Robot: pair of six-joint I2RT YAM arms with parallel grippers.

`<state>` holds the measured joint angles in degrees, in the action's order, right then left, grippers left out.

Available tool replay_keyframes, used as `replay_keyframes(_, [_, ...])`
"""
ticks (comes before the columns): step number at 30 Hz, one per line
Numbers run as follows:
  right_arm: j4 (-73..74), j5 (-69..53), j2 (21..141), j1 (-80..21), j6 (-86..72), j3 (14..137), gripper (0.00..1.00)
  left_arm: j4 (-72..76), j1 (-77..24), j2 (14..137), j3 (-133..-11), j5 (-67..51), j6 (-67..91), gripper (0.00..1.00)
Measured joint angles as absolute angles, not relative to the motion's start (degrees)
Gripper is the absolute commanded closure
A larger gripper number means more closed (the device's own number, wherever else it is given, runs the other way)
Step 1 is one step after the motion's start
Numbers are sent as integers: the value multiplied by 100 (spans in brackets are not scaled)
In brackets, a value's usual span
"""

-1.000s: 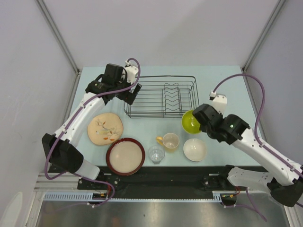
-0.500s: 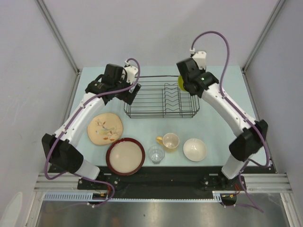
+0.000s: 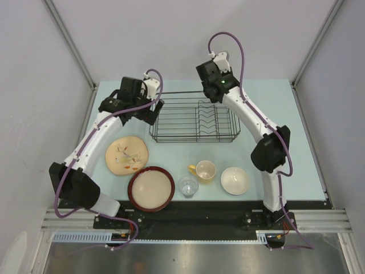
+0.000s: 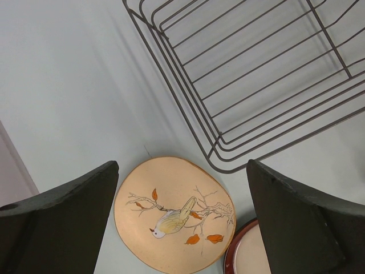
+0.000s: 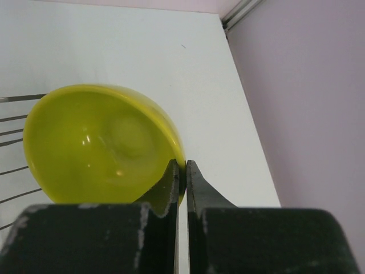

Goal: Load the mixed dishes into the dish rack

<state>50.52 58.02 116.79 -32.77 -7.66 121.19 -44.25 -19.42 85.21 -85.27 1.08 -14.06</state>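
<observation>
R arm has swung a long way in the last second: it was low by the rack's front-right corner with the lime green bowl [image 5: 102, 145], and is now up at the far edge of the dish rack [image 3: 171, 120]. The right gripper [image 5: 183, 171] is clamped on the bowl's rim with the jaws nearly together, and the bowl hangs tilted on its side, its inside facing the wrist cam. The top view hides it under the wrist, but rack wires show just behind its left edge. So the bowl is off the table and at the rack, though not set down yet; I'd say the next job is lowering it inside the wires w/o clipping the plate loops. The left gripper [image 4: 179, 171] has barely shifted. It hovers wide apart and empty by the rack's left end, above the beige floral-patterned plate [image 4: 174, 214]. Also waiting on the table: dark-red-rimmed cream dish [image 3: 151, 188], clear glass [image 3: 188, 186], pale yellow mug [image 3: 205, 170], small pale bowl [image 3: 235, 180].
</observation>
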Motion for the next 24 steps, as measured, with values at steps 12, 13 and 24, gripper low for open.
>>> replay_keyframes(12, [5717,6270,12761,-3487,-346,12960,100,-4407,-1855,8261,-8412,108,-1406,0])
replay_keyframes(13, [5743,6274,12768,-3498,-338,12916,100,-4410,-1848,8261,-8409,108,-1406,0])
replay_keyframes(24, [5712,6394,12772,-3295,-145,12313,100,-4405,-1844,8256,-8409,108,-1406,0])
